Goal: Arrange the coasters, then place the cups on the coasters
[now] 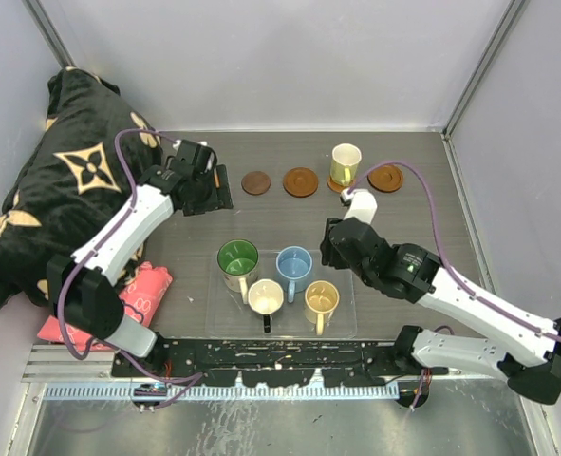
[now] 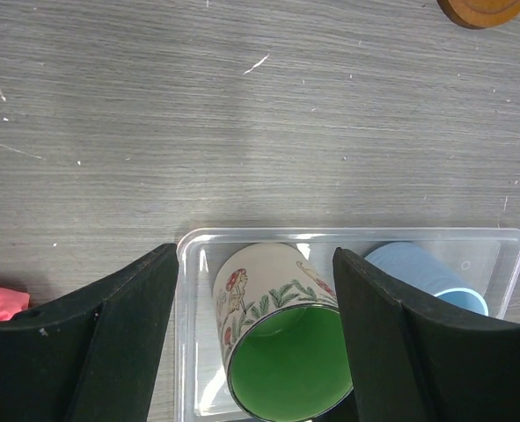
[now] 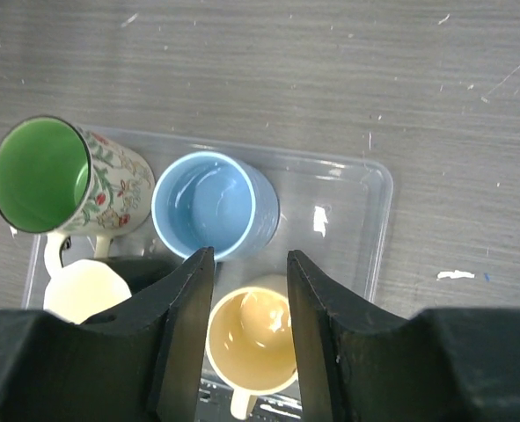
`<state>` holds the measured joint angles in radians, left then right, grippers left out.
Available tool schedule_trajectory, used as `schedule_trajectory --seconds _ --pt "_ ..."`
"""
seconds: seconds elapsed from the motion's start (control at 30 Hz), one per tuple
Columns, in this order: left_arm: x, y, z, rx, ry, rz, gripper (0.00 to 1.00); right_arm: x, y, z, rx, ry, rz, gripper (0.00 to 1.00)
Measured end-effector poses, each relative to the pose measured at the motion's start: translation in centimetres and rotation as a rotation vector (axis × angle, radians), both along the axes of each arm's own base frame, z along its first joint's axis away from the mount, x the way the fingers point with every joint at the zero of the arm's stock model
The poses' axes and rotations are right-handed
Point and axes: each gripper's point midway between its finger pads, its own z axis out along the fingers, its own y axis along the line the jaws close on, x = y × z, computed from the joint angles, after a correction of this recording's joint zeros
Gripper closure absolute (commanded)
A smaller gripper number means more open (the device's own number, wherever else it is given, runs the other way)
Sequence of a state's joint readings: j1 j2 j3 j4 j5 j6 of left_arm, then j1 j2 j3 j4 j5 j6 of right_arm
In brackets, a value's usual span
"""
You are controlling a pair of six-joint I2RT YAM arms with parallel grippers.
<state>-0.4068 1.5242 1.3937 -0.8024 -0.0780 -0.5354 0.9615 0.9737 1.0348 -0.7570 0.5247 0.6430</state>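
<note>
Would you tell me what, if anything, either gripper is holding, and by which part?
Nothing is held: left gripper and right gripper both stand open, empty.

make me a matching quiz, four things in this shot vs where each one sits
Things:
A. green mug
B. blue mug
C. pale yellow cup
D. pink cloth

Places:
1. on a coaster in the far row
2. far-left corner of the tray
3. outside the tray, to its left
4. in the tray, right of the green mug

Pairs: A-2, B-4, C-1, D-3
</note>
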Motion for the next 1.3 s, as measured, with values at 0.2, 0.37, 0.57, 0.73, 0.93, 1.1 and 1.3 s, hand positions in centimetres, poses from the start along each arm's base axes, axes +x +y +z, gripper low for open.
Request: schedule_trajectory --seconds 0.2,0.37,0.57,0.73,0.93,1.1,1.3 --pt "-0.5 0.1 -0.7 0.004 0.018 0.001 0.27 -1.1 0.2 -0.9 -0.023 0.024 0.016 0.56" --pt "-0.6 0.2 -0.8 0.003 0.024 0.001 0.27 -0.9 0.7 -1.6 -0.036 0.036 0.015 0.56" --pt "-0.8 0.2 -0.9 0.003 0.026 0.002 0.27 -1.0 1.0 -2.6 -0.033 0.048 0.026 0.56" --pt "-0.8 0.2 -0.9 0.003 0.026 0.002 0.27 -2.4 1.6 -3.2 -0.007 0.077 0.064 0.57" --pt "-0.8 0.2 -1.0 0.003 0.030 0.000 0.28 -5.3 2.4 -4.2 -0.014 0.124 0.129 0.57" --pt "-0.8 0.0 -1.3 -0.001 0.039 -0.004 0.28 -6.0 2.0 -4.0 0.004 0.133 0.118 0.57" --pt "-0.8 0.0 -1.4 -0.001 0.044 -0.006 0.28 -6.0 1.6 -4.3 0.003 0.135 0.099 0.57"
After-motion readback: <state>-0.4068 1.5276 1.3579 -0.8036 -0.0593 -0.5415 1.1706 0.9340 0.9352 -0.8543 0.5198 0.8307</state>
